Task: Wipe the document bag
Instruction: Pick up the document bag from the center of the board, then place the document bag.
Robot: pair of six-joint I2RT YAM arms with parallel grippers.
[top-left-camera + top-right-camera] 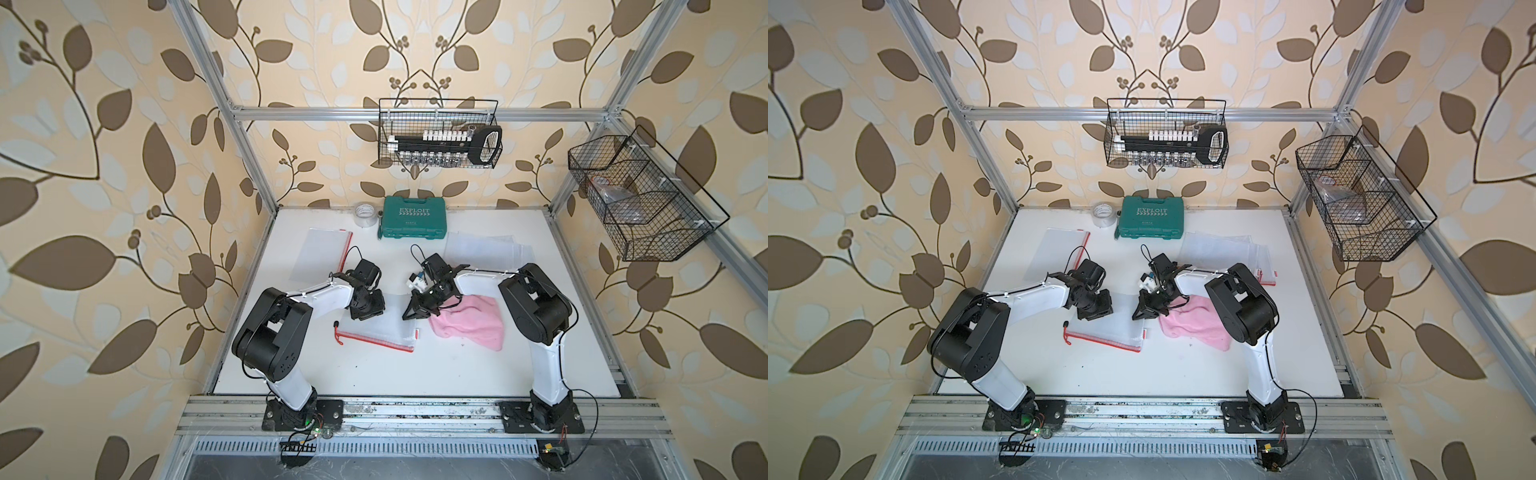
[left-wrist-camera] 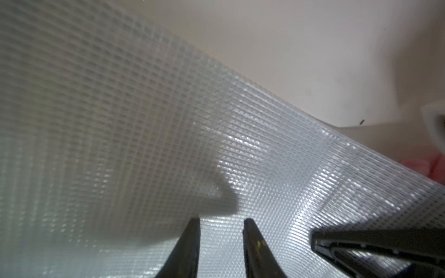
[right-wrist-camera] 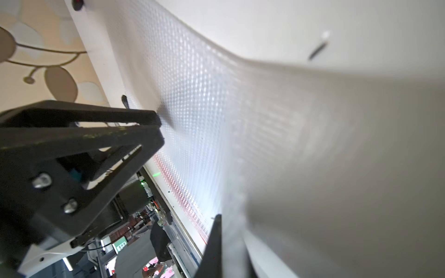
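Note:
The document bag is a translucent mesh pouch with a red zipper edge, lying near the middle of the white table in both top views. My left gripper points down onto the bag's left half. In the left wrist view its fingers stand apart on the mesh, holding nothing. My right gripper is shut on the bag's right edge, and that edge curls up beside the one visible finger. A pink cloth lies crumpled just right of the bag, under the right arm.
A green tool case and a tape roll sit at the back. Another mesh bag lies back left, and more bags back right. Wire baskets hang on the frame.

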